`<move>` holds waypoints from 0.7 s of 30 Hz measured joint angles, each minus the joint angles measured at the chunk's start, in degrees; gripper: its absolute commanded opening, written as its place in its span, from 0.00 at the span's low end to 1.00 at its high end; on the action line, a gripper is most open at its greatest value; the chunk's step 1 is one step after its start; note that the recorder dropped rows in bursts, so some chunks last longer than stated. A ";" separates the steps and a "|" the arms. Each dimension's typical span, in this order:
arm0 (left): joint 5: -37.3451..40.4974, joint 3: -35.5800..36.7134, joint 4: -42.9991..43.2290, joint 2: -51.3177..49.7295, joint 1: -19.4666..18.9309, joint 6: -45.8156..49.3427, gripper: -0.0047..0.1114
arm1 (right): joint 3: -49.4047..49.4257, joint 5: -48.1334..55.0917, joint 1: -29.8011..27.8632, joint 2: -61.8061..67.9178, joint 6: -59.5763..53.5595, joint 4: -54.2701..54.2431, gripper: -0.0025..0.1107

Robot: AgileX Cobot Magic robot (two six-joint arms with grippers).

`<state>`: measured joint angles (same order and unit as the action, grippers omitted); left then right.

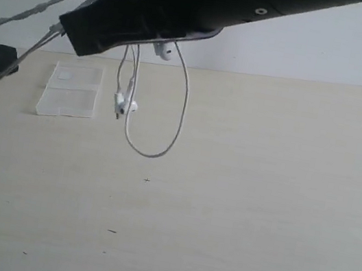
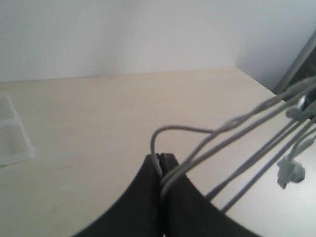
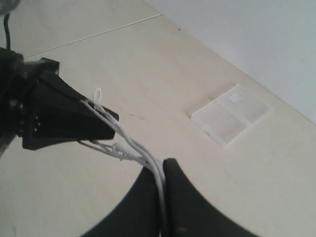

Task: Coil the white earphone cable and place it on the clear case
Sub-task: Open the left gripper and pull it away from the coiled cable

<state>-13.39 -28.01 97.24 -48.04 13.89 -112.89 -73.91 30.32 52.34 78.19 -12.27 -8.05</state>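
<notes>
Exterior view: left gripper (image 2: 161, 165), right gripper (image 3: 163, 170) both pinched tight on white earphone cable (image 1: 125, 105); loops dangle near clear case (image 1: 71, 91), not touching; coil part-gathered; placing not yet done.

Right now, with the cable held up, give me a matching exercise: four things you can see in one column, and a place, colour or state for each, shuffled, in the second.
Column one:
1. white earphone cable
2. clear case
3. left claw
4. table

Column two:
A. pale beige surface
B. shut, pinching thin strands
C. lying flat, transparent
D. hanging in a loop in the air

Pairs: 1-D, 2-C, 3-B, 4-A
</notes>
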 measured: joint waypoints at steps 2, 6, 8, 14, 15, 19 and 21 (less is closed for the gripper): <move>-1.49 0.00 -0.48 -1.37 0.00 0.00 0.04 | -0.99 1.11 0.00 0.00 0.00 -0.67 0.02; -4.19 0.00 -1.69 -3.59 0.00 0.00 0.04 | -2.67 2.70 0.00 0.31 0.00 -1.23 0.02; -5.83 0.00 -3.34 -4.44 0.00 1.24 0.04 | -2.95 2.84 -0.04 0.46 0.00 -1.57 0.02; -12.99 0.53 -16.74 -5.37 0.00 18.56 0.04 | -4.11 2.24 -0.40 0.92 0.00 -2.31 0.02; -14.00 0.63 -18.65 -5.37 0.00 20.82 0.04 | -4.32 1.89 -0.45 1.28 0.00 -2.31 0.02; -15.09 0.85 -21.25 -5.50 0.00 24.49 0.04 | -4.56 1.13 -0.68 3.33 0.00 -2.48 0.02; -15.17 0.85 -21.58 -5.50 -0.10 25.21 0.04 | -4.56 1.37 -0.68 4.50 0.00 -2.48 0.02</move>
<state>-28.56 -27.16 75.66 -53.54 13.78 -87.68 -78.47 31.68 51.66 82.69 -12.27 -10.54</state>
